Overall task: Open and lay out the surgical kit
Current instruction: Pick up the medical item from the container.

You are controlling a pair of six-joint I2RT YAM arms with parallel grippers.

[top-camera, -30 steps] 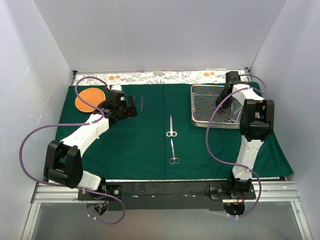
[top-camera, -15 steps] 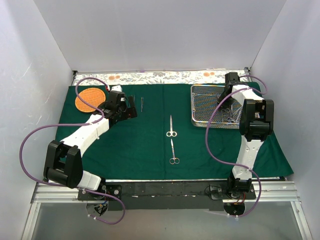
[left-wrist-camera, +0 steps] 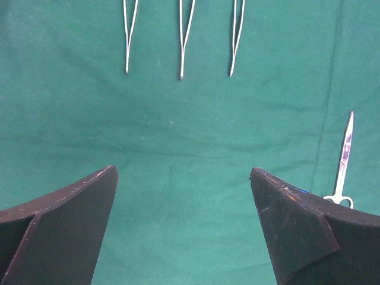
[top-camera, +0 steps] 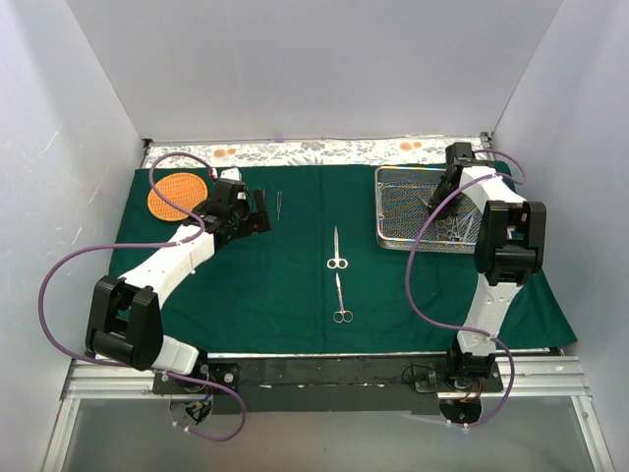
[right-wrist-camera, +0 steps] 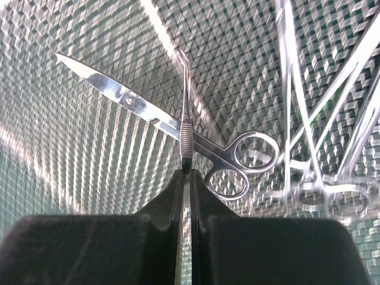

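Observation:
The dark green cloth (top-camera: 295, 285) lies spread flat on the table. The wire-mesh tray (top-camera: 385, 231) stands on its far right with several steel instruments in it. My right gripper (right-wrist-camera: 187, 173) is down inside the tray (right-wrist-camera: 71, 178), shut on a slim pair of tweezers (right-wrist-camera: 186, 130) with a ribbed grip. Small scissors (right-wrist-camera: 148, 113) lie just behind the tweezers, and forceps (right-wrist-camera: 297, 119) lie to the right. Two scissors (top-camera: 337, 251) lie end to end mid-cloth. My left gripper (left-wrist-camera: 184, 172) hovers open over bare cloth, short of three laid-out tweezers (left-wrist-camera: 181, 35).
A round woven orange mat (top-camera: 177, 195) sits at the cloth's far left corner, beside the left arm. White walls close in the left, right and back. A patterned strip (top-camera: 314, 149) runs along the back edge. A scissor blade (left-wrist-camera: 346, 142) lies right of the left fingers.
The right gripper's fingers have closed onto the tweezers in the tray, and the right arm has shifted slightly. The left arm has not moved.

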